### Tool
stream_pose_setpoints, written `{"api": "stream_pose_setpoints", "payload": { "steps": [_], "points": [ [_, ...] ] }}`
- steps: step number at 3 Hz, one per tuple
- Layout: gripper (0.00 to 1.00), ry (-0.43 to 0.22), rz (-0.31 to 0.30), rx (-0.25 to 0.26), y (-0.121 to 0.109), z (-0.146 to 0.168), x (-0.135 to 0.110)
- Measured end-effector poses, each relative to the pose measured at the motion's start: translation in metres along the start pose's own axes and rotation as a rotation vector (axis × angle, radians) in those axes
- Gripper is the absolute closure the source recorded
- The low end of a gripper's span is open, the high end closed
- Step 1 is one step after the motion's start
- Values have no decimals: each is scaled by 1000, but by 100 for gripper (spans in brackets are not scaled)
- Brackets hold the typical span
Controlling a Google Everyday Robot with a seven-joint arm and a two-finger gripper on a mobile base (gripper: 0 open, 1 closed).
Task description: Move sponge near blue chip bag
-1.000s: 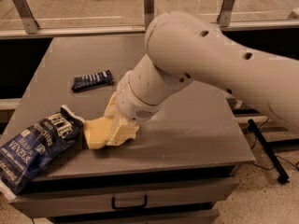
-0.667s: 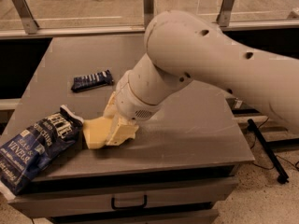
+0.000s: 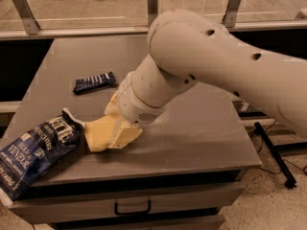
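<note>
The cream gripper (image 3: 124,136) sat on the pale yellow foam sponge (image 3: 98,136) beside the shiny dark blue chip bag (image 3: 36,150); its grip couldn't be told.

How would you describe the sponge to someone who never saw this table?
On the grey table, look at the front left, where the large blue chip bag lies. Just right of the bag's torn top is the sponge, with the gripper at its right edge. It is the only pale yellow foam block; the bag and the small bar wrapper further back are dark blue.
</note>
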State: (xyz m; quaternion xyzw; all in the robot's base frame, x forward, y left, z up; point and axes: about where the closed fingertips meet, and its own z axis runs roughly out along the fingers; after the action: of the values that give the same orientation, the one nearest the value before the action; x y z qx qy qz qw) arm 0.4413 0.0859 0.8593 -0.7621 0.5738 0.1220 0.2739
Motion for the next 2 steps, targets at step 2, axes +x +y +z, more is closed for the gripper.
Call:
{"api": "stream_pose_setpoints", "payload": {
  "steps": [2],
  "points": [
    [0,-1,12,0,-4,-11,3]
  ]
}}
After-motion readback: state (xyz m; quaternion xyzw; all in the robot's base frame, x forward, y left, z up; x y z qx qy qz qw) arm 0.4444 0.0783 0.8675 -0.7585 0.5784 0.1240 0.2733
